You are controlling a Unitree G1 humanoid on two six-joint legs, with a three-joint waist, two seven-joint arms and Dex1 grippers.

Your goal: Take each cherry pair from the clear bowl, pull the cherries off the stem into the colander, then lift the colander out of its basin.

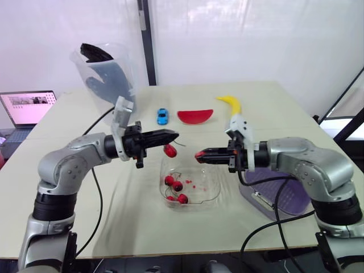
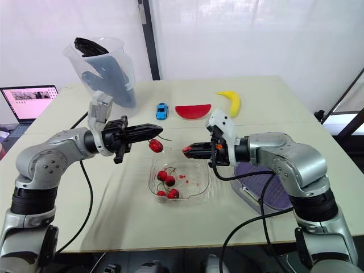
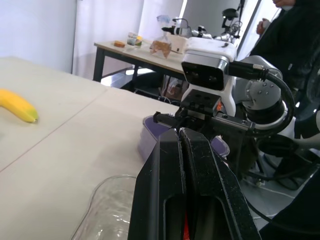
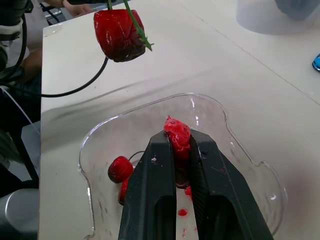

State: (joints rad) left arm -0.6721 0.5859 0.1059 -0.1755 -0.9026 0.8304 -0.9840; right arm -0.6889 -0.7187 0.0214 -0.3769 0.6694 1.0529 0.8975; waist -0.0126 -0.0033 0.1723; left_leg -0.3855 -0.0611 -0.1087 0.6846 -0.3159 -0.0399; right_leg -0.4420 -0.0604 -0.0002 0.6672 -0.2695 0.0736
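At the far left edge you had a laptop (image 1: 27, 107) open beside the table (image 1: 131, 219), and behind your left arm a clear jug (image 1: 108, 74) stood at the back with something dark blue inside it. Your left gripper (image 1: 173, 136) was held level above the table, pointing toward the right arm, its two fingers pressed flat together on a thin green stem (image 4: 137, 25). One red cherry (image 1: 169, 151) hung from that stem just under the fingertips, over the near-left rim of the clear bowl (image 1: 211, 190). Beyond it, a blue toy car (image 1: 162, 116) lay on the table, with a red watermelon slice (image 1: 195, 116) just to its right. The clear bowl sat between your two arms and held several more cherries (image 1: 177, 186) toward its left side, along with small red bits on its floor. Your right gripper (image 1: 199, 154) faced the left one above the bowl, near it but apart, nipped almost closed around a second cherry (image 4: 177, 136) that stuck out past the fingertips. A yellow banana (image 1: 232, 103) lay behind that wrist. Under your right forearm the purple colander (image 1: 293, 193) sat in its basin (image 1: 250, 200) at the table's right edge, just beside the bowl.
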